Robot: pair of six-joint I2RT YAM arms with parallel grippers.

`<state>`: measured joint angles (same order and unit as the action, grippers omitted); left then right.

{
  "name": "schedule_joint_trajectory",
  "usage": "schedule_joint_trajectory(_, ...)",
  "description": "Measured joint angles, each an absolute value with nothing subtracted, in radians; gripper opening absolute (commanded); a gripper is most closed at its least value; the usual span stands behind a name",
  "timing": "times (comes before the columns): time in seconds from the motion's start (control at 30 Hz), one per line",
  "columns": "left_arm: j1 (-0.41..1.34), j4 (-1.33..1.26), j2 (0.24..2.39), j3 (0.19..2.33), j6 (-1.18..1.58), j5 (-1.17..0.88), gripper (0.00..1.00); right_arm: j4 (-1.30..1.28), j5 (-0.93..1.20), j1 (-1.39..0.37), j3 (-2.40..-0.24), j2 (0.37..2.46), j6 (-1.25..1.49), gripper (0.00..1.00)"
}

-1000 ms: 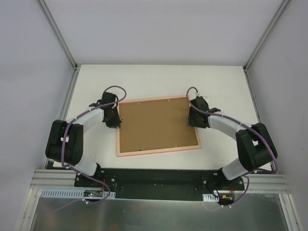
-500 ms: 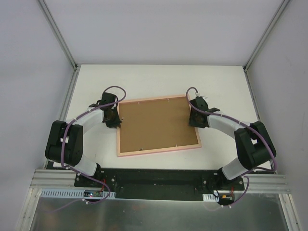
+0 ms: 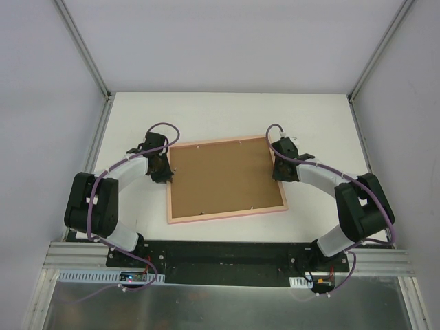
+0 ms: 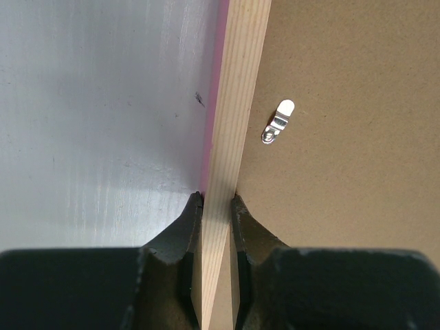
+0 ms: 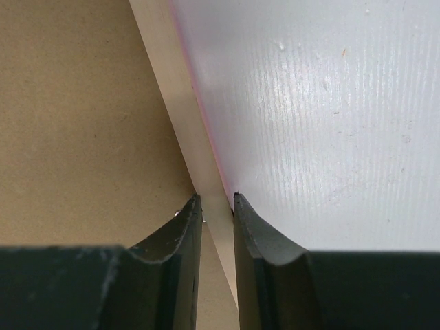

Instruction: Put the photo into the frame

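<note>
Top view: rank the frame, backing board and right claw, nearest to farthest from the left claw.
1. The frame, its left rail in the left claw.
2. The backing board, just inside that rail.
3. The right claw, across at the right rail.

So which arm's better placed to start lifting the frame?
Left, probably. The left gripper pinches the frame by its rail, fingers flush against both sides. The right gripper straddles the opposite rail, but firm contact there is unclear.
</note>
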<state>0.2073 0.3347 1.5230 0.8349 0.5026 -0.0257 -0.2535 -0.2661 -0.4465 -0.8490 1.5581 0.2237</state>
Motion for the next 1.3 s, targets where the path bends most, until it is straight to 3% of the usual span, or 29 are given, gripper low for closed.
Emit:
schedule_joint_trajectory(0.2, 0.207, 0.331, 1.516, 0.83, 0.501, -0.035, 0.0, -0.253, -0.262, -0.441, -0.849, 1.558, 0.218, 0.22)
schedule_joint_trajectory(0.47, 0.207, 0.345, 1.493, 0.818, 0.501, -0.055, 0.32, -0.245, -0.235, -0.421, -0.844, 1.551, 0.184, 0.2)
schedule_joint_trajectory(0.8, 0.207, 0.338, 1.481, 0.852, 0.505, -0.065, 0.49, -0.238, -0.202, -0.407, -0.839, 1.546, 0.148, 0.18)
schedule_joint_trajectory(1.3, 0.208, 0.34, 1.683, 1.016, 0.451, 0.005, 0.49, -0.235, -0.18, -0.397, -0.836, 1.541, 0.129, 0.19)
